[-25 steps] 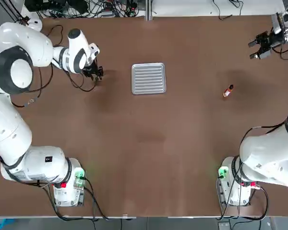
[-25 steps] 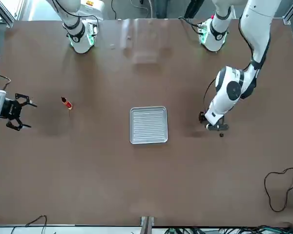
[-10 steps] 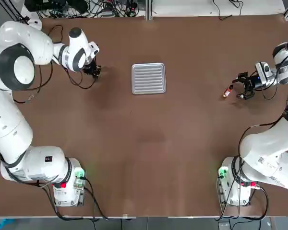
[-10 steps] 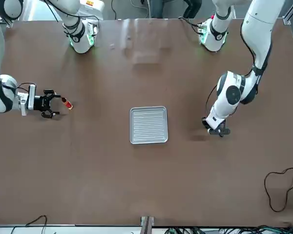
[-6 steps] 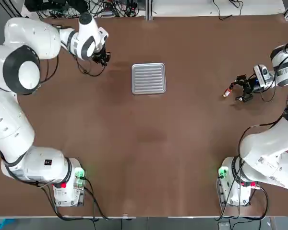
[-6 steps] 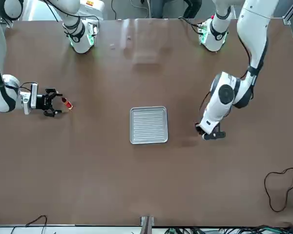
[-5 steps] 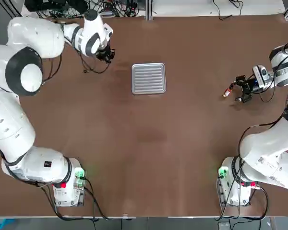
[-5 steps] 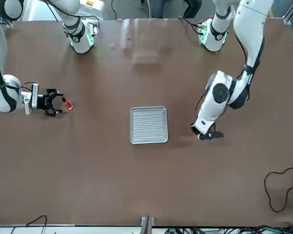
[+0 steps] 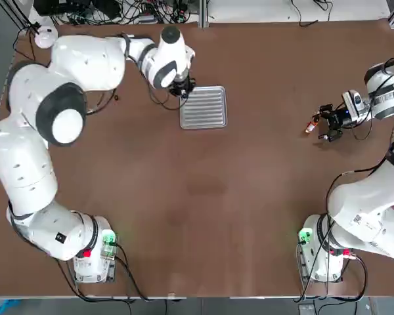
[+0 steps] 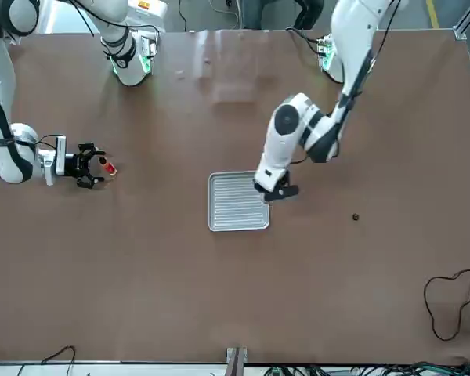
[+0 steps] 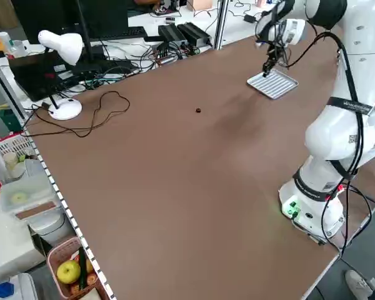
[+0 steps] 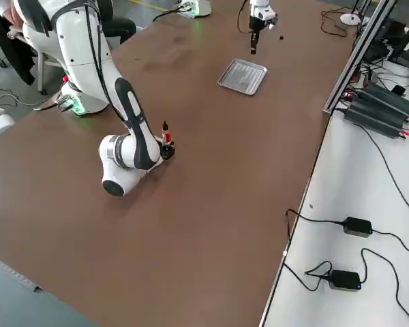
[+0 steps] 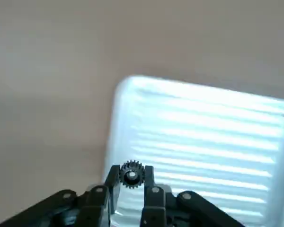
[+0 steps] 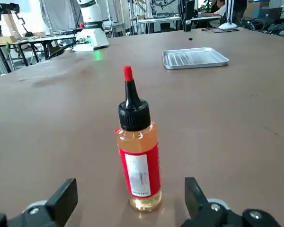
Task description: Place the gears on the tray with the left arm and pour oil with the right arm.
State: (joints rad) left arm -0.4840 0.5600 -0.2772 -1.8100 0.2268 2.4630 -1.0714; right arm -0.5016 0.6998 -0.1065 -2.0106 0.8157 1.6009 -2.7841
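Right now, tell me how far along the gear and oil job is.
Done: nothing looks finished; the second gear lies on the tabletop, off the tray.
In hand: the left gripper pinches a toothed gear over the ribbed tray; the right gripper is open around the oil bottle.
Left: placing both gears, then gripping and pouring the oil.

Monitor (image 11: 67, 20) — far edge | white lamp (image 11: 61, 47) — beside cables (image 11: 134, 65) | fruit basket (image 11: 75, 269)
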